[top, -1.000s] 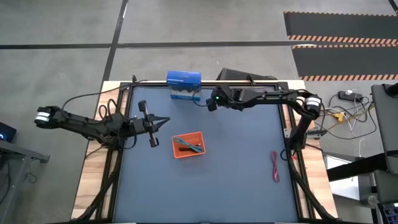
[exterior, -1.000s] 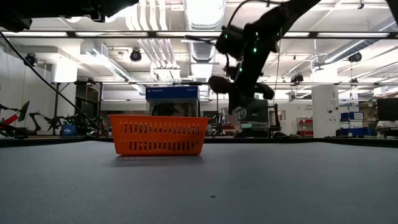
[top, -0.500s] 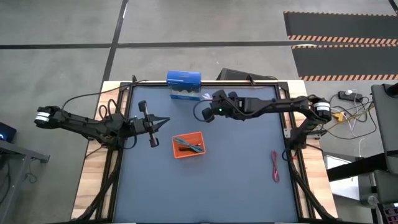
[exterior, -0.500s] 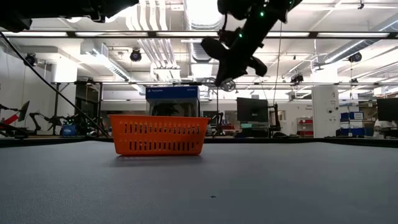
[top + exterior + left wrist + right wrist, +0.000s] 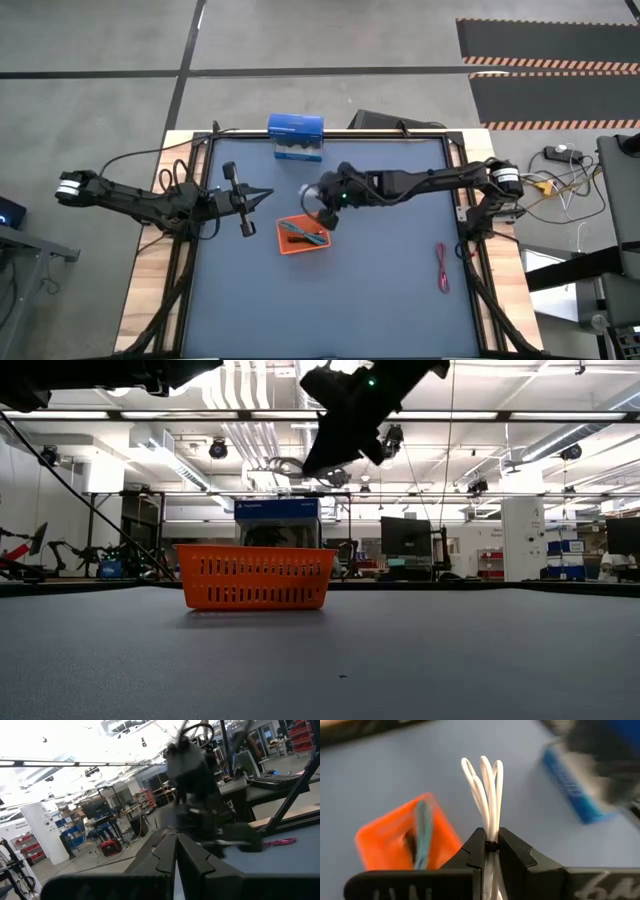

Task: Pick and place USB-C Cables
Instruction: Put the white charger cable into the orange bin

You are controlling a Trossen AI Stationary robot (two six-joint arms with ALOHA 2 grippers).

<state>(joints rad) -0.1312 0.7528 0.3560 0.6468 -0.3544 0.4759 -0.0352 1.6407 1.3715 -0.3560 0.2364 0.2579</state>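
My right gripper (image 5: 322, 203) hovers above the table just beyond the far right corner of the orange tray (image 5: 302, 234), shut on the white cable bundle (image 5: 488, 790). In the low view my right gripper (image 5: 340, 420) sits high over the orange tray (image 5: 255, 576). The teal cable (image 5: 422, 831) and a dark cable lie inside the orange tray (image 5: 395, 845). The red cable (image 5: 441, 267) lies flat on the mat near the right edge. My left gripper (image 5: 258, 196) waits shut, left of the tray. My right gripper pinches the white cable bundle between its two fingers near a dark tie band (image 5: 491, 846). The fingers lie along the bundle. Its looped end (image 5: 485, 767) sticks out past the fingertips. The bundle is lifted clear of the table.
A blue box (image 5: 296, 137) stands at the table's far edge. The dark mat (image 5: 380, 290) is bare near and right of the tray apart from the red cable. The left arm reaches in from the left edge.
My right gripper has swung from beside the blue box at the far edge toward the table's left and near side, arriving by the tray's far right corner. It has stayed shut on the white cable throughout. In the low view it has also risen.
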